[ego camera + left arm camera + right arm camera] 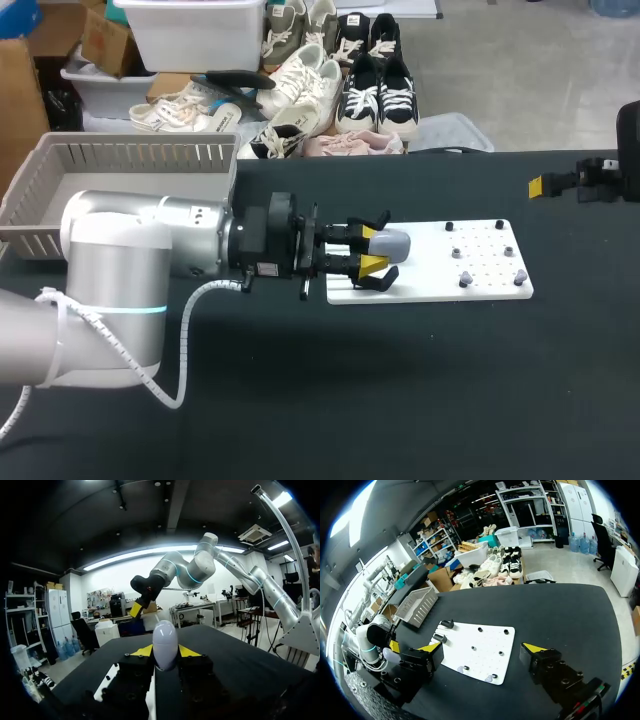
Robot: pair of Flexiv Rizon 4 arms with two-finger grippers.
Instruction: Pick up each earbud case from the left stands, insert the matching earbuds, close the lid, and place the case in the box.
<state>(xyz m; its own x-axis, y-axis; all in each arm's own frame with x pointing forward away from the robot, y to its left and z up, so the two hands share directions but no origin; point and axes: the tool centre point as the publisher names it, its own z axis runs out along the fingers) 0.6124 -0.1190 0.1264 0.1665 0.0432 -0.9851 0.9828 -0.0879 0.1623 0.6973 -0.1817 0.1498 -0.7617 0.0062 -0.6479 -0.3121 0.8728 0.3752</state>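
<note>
A pale grey, egg-shaped earbud case (392,243) is held just above the left end of the white pegboard (470,262), and my left gripper (371,251) is shut on it from both sides. In the left wrist view the case (165,644) stands upright between the yellow fingertips (144,651), lid closed. Black stands (380,281) sit at that end of the board. Small grey earbuds (465,279) rest at its right end. My right gripper (548,185) hovers open at the table's far right, well clear of the board (476,651), with nothing between its fingers (427,651).
A grey slatted basket (120,165) stands at the back left of the black table; it also shows in the right wrist view as the basket (418,605) beyond the board. Black pegs (450,226) rise from the board's far edge.
</note>
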